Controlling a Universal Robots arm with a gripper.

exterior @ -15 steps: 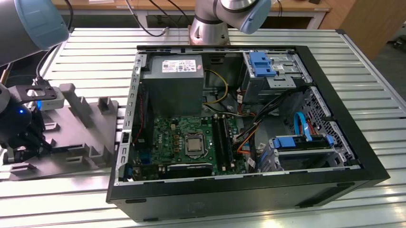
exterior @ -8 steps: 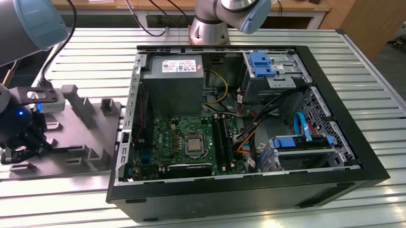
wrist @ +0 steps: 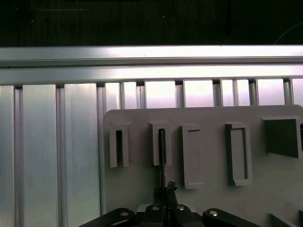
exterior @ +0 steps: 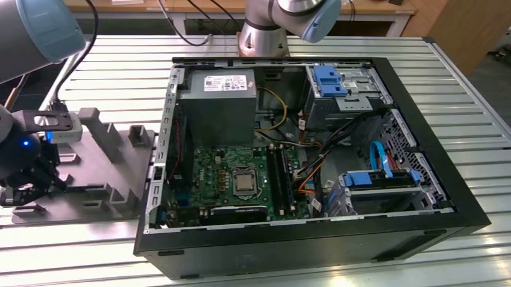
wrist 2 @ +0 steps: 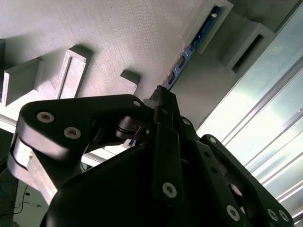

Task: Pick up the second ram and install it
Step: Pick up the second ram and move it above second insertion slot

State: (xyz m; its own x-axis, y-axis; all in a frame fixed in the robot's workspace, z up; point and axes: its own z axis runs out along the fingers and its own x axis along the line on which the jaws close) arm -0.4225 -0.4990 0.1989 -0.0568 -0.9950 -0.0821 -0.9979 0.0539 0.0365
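exterior view: at the exterior view's left, the gripper [exterior: 33, 186] is down on a grey holder [exterior: 112, 155] on the slatted table [exterior: 463, 84]. it is well apart from the open computer case [exterior: 319, 245] at centre, whose motherboard [exterior: 231, 173] lies exposed.

second wrist view: the jaws look drawn together on one end of the second ram [wrist 2: 180, 64] — a blue stick on edge in a slot of the holder, running away from the gripper [wrist 2: 160, 97].

first wrist view: the second ram [wrist: 161, 151] shows edge-on, a thin dark line from the gripper [wrist: 164, 188] into a slot.

this reads as the pick-up step: grasp made, stick not yet lifted. freeing it likely calls for a straight pull out of the slot — no twist.
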